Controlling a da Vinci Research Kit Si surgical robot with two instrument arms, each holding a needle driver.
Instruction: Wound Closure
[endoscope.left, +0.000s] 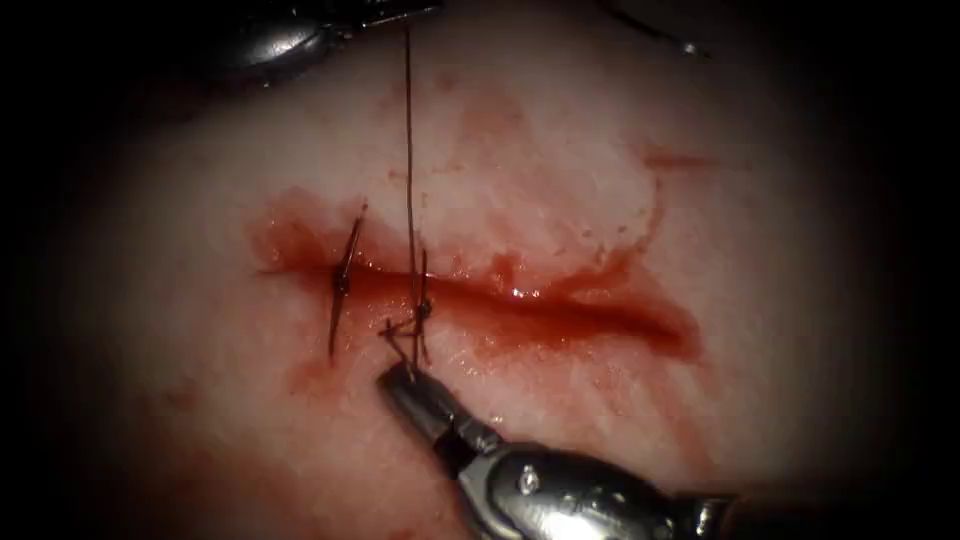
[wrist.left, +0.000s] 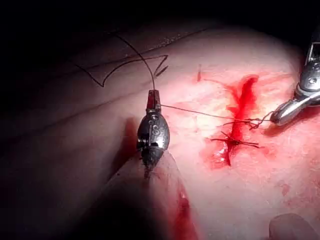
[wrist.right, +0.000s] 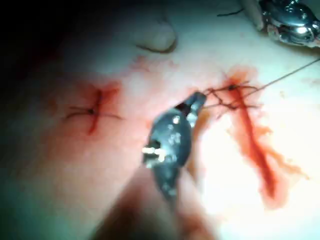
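Gripping the short end of the thread (endoscope.left: 409, 150) just below the cut (endoscope.left: 560, 305), the right hand (endoscope.left: 398, 378) sits at lower centre of the endoscope frame, closed tight. The thread runs from a knot (endoscope.left: 423, 310) on the cut straight up to the left hand (endoscope.left: 375, 15) at the top edge, clamped on the long strand. A finished stitch (endoscope.left: 342, 283) crosses the cut further left. Red fluid (endoscope.left: 520, 290) fills the cut on the tissue (endoscope.left: 560, 180). I cannot tell where the needle is.

A surgical training bench in a lab: a slab of pale tissue (endoscope.left: 620, 420) lies under a bright spotlight with dark all round, its cut (endoscope.left: 560, 305) wet with red fluid (endoscope.left: 520, 275), and a finished stitch (endoscope.left: 341, 283) crosses the cut.
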